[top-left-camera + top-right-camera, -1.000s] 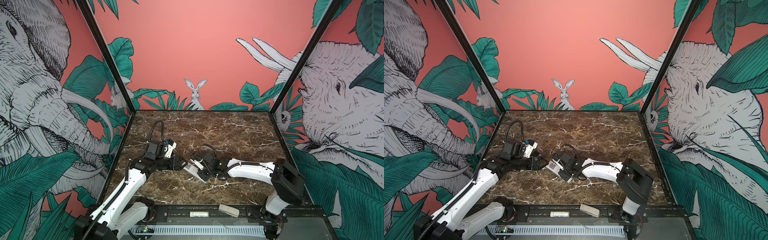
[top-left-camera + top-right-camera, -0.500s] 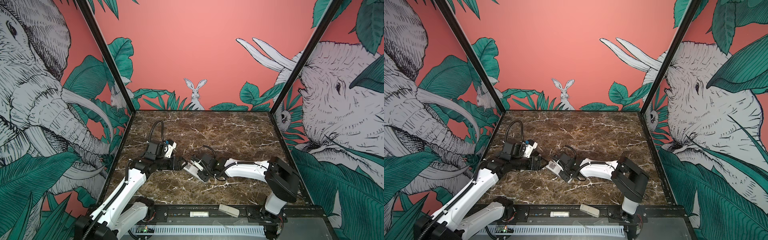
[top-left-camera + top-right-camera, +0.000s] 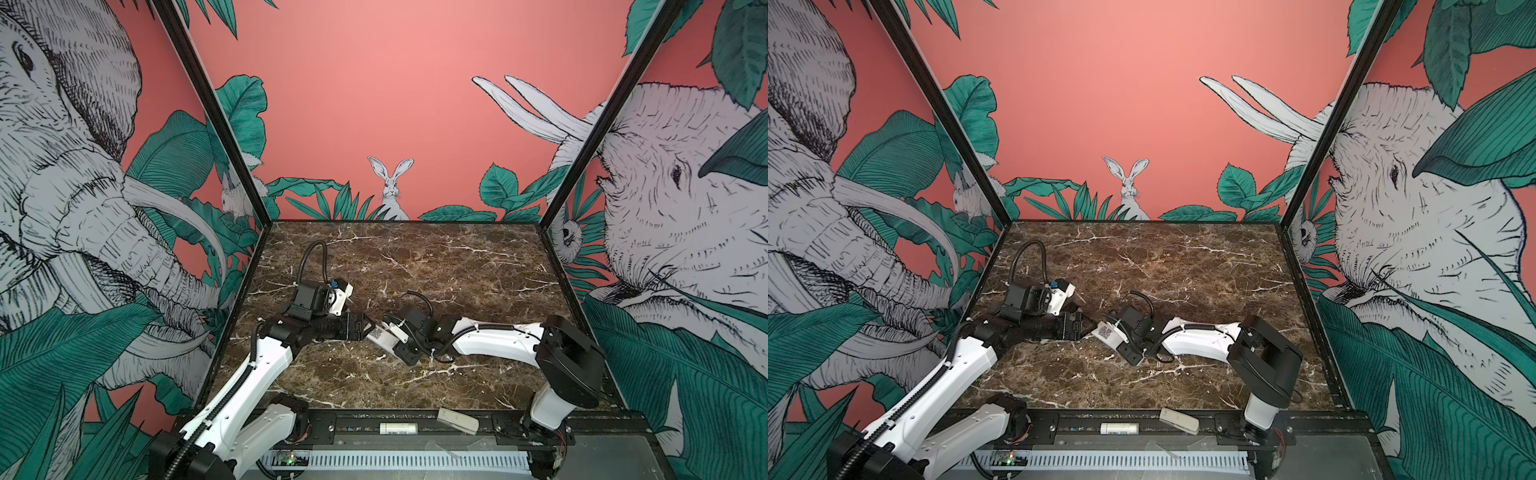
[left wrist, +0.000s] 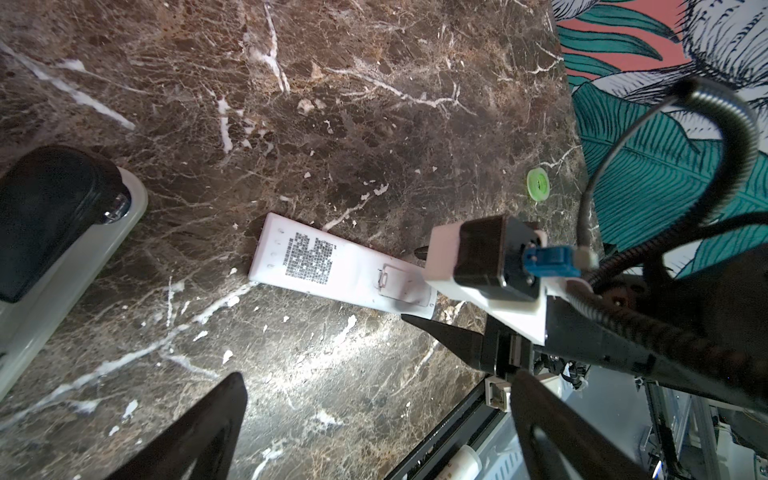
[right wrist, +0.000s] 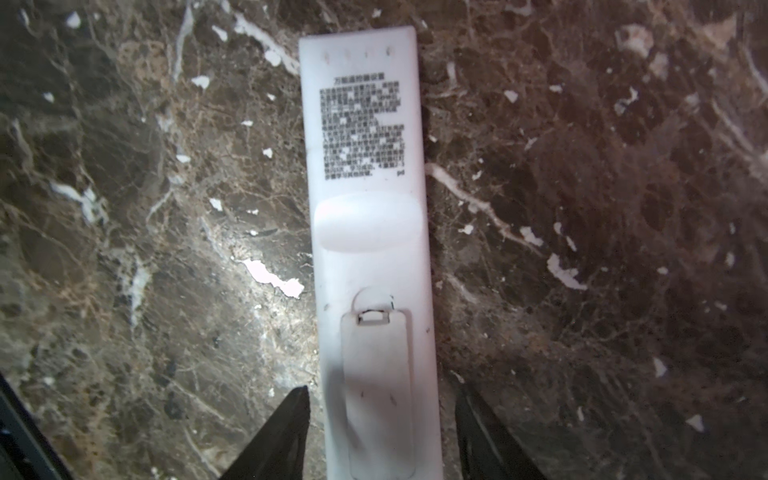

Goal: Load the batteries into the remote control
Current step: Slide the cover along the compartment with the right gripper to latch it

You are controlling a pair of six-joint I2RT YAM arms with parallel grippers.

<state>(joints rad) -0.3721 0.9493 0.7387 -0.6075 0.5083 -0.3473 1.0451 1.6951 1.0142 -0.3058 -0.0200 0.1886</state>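
Note:
The remote control point(image 5: 370, 232) lies flat on the marble, plain back up, its battery cover point(image 5: 376, 374) shut. It shows in both top views point(image 3: 381, 337) point(image 3: 1108, 334) and in the left wrist view point(image 4: 332, 266). My right gripper point(image 5: 382, 388) is open and straddles the cover end, with a gap between each finger and the remote's sides. It reaches in low from the right point(image 3: 392, 343). My left gripper point(image 4: 380, 376) is wide open over bare marble just left of the remote point(image 3: 365, 326), holding nothing. The batteries are out of view.
A white cylinder point(image 3: 398, 428) and a grey block point(image 3: 457, 419) rest on the black front rail. In the left wrist view, a grey-and-black stapler-like object point(image 4: 54, 232) sits beyond the remote and a small green ring point(image 4: 539, 185) lies near the table edge.
My right gripper's jaws have spread apart around the remote's end, which now lies free on the marble. The left arm has not moved.

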